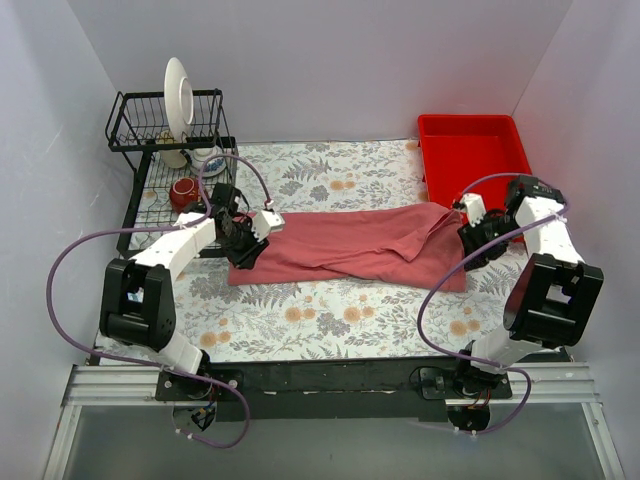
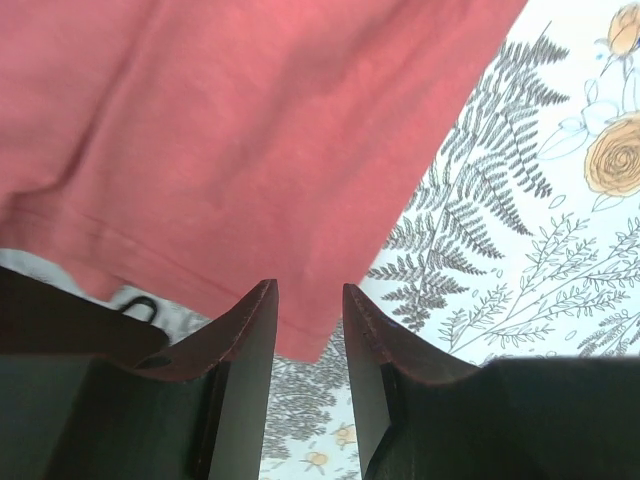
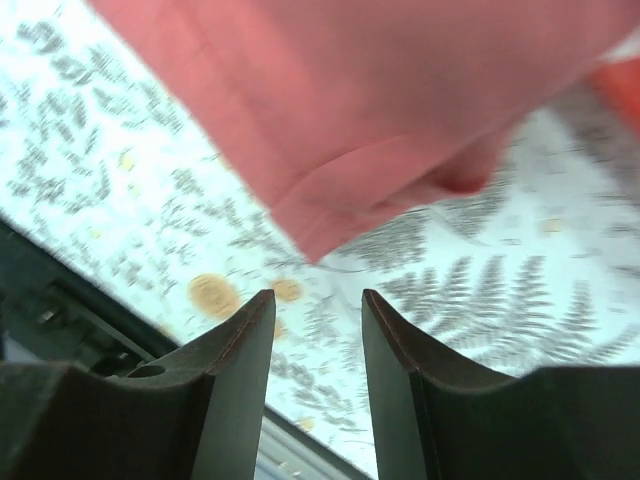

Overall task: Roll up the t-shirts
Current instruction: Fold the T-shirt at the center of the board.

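Left gripper (image 2: 308, 290) fingers filled the bottom of its wrist cam, jaws apart, with a hem corner of the t-shirt (image 1: 350, 245) dipping into the gap but not pinched as far as I could tell. Same deal on the right gripper (image 3: 318, 296): jaws apart, nothing between them, a hemmed edge just ahead. Shirt lay flat on the floral tablecloth (image 1: 330, 320) as a long band between the arms, right end just beside the red tray (image 1: 470, 150), left end near the dish rack (image 1: 150, 125). My guess: it was folded narrow so it could roll from one end, with a gripper at each end to keep it straight.
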You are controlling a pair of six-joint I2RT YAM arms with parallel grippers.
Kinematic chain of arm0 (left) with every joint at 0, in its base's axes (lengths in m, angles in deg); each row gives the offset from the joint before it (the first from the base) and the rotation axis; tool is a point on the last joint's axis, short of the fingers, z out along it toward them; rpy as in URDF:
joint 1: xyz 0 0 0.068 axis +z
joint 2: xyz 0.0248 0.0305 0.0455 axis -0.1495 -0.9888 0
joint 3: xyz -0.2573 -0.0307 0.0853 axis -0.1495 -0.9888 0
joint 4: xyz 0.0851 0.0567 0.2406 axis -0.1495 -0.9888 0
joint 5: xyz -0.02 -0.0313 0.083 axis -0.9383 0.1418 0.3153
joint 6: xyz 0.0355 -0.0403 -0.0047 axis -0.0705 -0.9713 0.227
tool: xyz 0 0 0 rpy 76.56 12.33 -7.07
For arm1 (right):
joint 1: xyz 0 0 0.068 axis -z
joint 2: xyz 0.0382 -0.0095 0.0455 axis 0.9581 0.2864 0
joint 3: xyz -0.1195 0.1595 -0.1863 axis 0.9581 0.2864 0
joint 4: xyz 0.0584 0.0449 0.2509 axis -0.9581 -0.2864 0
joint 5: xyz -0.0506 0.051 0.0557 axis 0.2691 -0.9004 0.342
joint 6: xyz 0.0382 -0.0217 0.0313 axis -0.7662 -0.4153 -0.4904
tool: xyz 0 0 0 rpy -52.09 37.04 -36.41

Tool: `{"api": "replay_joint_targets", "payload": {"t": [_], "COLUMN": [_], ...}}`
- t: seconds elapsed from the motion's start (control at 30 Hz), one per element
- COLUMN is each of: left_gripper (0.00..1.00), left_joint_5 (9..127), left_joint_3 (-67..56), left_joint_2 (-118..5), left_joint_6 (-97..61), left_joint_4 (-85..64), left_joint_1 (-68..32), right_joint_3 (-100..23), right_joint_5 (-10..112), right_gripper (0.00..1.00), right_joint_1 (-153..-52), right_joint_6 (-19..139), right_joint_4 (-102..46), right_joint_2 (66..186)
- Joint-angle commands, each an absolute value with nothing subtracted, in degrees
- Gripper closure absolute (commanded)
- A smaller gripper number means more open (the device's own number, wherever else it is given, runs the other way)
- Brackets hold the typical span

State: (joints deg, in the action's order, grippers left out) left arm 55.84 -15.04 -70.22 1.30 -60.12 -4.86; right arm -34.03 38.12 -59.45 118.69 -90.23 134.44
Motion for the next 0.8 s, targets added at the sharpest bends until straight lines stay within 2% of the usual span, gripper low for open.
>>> {"api": "replay_joint_targets", "payload": {"t": [0.0,0.2,0.77], "left_gripper": [0.68,0.67,0.67], "left_joint_5": [56.91,56.91,59.37], "left_joint_3": [-17.52,-19.38,-21.22], "left_joint_2": [-70.52,-71.58,-76.32], "left_joint_6": [0.19,0.45,4.67], "left_joint_4": [-57.04,-56.25,-55.37], "left_joint_1": [-4.59,-4.59,-4.68], "right_joint_3": [-31.83,-28.32,-23.83], "right_joint_5": [34.82,35.86,38.33], "right_gripper": [0.51,0.44,0.43], "right_joint_1": [-59.47,-59.38,-59.39], "right_joint_6": [124.49,127.12,127.65], "right_joint_4": [-95.71,-96.59,-85.52], "right_joint_2": [132.59,135.14,139.89]}}
